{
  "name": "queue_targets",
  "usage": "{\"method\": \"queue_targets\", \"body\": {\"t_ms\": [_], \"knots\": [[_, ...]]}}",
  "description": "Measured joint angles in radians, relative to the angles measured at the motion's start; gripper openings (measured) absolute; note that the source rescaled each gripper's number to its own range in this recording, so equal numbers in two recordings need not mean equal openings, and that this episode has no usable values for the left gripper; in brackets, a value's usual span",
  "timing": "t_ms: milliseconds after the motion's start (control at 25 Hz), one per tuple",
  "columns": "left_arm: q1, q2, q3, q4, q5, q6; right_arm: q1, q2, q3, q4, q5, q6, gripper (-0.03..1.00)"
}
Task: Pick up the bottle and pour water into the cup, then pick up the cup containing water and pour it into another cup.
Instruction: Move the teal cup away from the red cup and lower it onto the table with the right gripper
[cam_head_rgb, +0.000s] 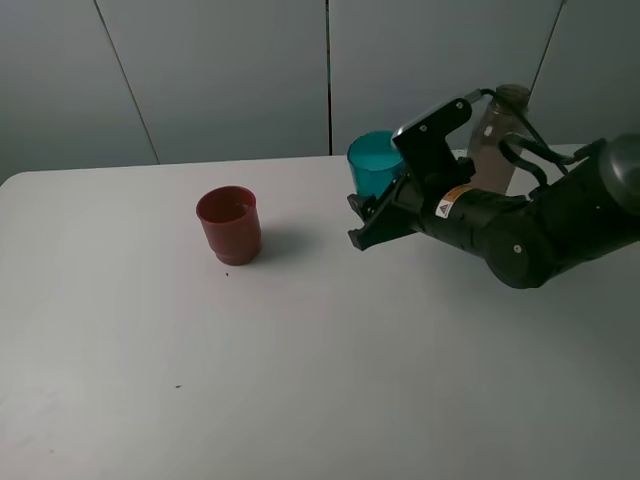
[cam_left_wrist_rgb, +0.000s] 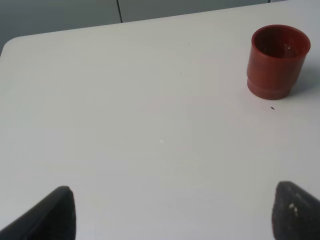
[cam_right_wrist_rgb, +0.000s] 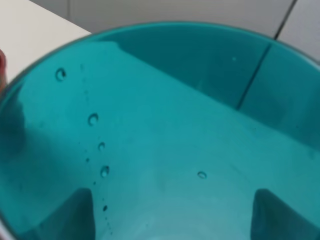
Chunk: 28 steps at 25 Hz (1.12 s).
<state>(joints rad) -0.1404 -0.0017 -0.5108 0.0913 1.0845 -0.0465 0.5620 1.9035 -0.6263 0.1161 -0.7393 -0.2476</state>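
Teal cup (cam_head_rgb: 374, 163) in R claw (cam_head_rgb: 372, 215)

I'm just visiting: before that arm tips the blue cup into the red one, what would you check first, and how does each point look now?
1. Right end effector shut on the teal cup: ok.
2. Water in the teal cup: droplets on its wall, level cannot tell.
3. Red-brown cup upright, mouth open: ok.
4. Teal cup over the red-brown cup: not ok, off to one side.
5. Bottle upright behind the arm: ok.
6. Left end effector open, away from the red-brown cup: ok.
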Motion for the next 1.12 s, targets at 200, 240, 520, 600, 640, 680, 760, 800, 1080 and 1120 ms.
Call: {"method": "queue_targets", "body": {"t_ms": [200, 240, 520, 600, 640, 680, 760, 800, 1080, 1120], "knots": [[0.000, 0.000, 0.000, 0.000, 0.000, 0.000, -0.002, 0.083, 0.000, -0.046, -0.005, 0.019, 0.05], [0.000, 0.000, 0.000, 0.000, 0.000, 0.000, -0.002, 0.098, 0.000, -0.068, -0.005, 0.023, 0.05], [0.000, 0.000, 0.000, 0.000, 0.000, 0.000, -0.002, 0.176, -0.012, -0.190, -0.018, 0.046, 0.05], [0.000, 0.000, 0.000, 0.000, 0.000, 0.000, -0.002, 0.193, -0.024, -0.199, -0.013, 0.069, 0.05], [0.000, 0.000, 0.000, 0.000, 0.000, 0.000, -0.002, 0.199, -0.026, -0.201, -0.012, 0.077, 0.05], [0.000, 0.000, 0.000, 0.000, 0.000, 0.000, -0.002, 0.202, -0.029, -0.201, -0.012, 0.081, 0.05], [0.000, 0.000, 0.000, 0.000, 0.000, 0.000, -0.002, 0.202, -0.029, -0.203, -0.012, 0.085, 0.05], [0.000, 0.000, 0.000, 0.000, 0.000, 0.000, -0.002, 0.202, -0.029, -0.203, -0.012, 0.088, 0.05], [0.000, 0.000, 0.000, 0.000, 0.000, 0.000, -0.002, 0.202, -0.030, -0.205, -0.012, 0.127, 0.98], [0.000, 0.000, 0.000, 0.000, 0.000, 0.000, -0.002, 0.202, -0.030, -0.205, -0.012, 0.128, 0.99]]}}
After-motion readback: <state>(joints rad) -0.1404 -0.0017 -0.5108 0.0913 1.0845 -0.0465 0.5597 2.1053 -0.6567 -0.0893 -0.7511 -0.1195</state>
